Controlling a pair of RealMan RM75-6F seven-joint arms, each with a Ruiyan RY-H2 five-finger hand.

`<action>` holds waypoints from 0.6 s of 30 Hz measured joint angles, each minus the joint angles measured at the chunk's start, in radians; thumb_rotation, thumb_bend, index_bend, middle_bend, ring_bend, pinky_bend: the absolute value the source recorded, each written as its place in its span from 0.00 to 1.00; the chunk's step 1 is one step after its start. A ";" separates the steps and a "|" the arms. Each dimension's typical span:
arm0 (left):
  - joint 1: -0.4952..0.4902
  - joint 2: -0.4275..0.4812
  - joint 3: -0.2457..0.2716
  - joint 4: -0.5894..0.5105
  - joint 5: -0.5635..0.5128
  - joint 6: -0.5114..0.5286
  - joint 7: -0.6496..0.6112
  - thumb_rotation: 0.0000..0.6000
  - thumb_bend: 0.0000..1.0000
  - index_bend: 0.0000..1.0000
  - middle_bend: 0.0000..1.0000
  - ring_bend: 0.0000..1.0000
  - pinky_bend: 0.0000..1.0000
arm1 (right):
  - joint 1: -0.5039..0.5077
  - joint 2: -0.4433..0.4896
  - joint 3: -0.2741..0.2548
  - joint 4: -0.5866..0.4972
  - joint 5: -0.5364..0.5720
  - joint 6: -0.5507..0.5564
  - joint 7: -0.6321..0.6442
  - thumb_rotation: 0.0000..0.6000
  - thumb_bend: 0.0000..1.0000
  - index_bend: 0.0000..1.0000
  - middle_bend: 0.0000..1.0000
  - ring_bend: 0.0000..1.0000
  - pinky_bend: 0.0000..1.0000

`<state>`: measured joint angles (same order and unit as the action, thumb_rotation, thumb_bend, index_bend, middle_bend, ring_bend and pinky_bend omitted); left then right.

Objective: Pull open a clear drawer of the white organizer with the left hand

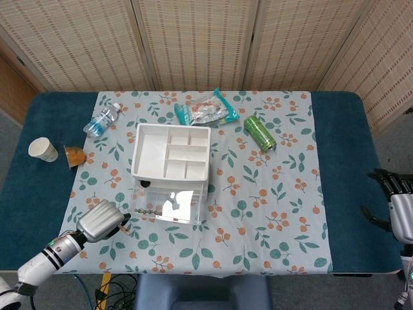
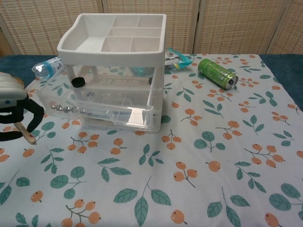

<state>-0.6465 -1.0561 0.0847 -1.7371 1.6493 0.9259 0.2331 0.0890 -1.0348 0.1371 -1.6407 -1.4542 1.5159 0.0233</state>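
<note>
A water bottle (image 1: 102,121), paper cup (image 1: 42,149), snack packet (image 1: 208,110) and green can (image 1: 259,133) lie on the floral tablecloth (image 1: 271,213).

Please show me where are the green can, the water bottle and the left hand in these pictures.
green can (image 1: 259,133): head view, on the middle of its side.
water bottle (image 1: 102,120): head view, on its clear body.
left hand (image 1: 103,219): head view, on the back of the hand.

The right robot hand (image 1: 397,206) is chopped off by the head view's edge, but its fingers can be seen spread open. Left robot hand (image 2: 13,111) is half out of the chest view too.
</note>
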 measured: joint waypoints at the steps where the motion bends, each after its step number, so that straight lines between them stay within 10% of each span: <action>1: -0.007 -0.014 0.000 0.010 0.003 -0.012 -0.008 1.00 0.40 0.55 0.95 1.00 1.00 | -0.001 0.000 0.000 0.000 0.001 0.001 0.000 1.00 0.24 0.22 0.19 0.22 0.21; 18: -0.084 -0.179 -0.011 0.160 -0.003 -0.119 -0.094 1.00 0.40 0.45 0.94 0.99 1.00 | -0.017 0.010 -0.003 -0.001 0.013 0.012 0.000 1.00 0.24 0.22 0.19 0.22 0.21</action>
<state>-0.7306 -1.2355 0.0741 -1.5773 1.6460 0.8071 0.1390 0.0721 -1.0249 0.1341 -1.6417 -1.4414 1.5277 0.0236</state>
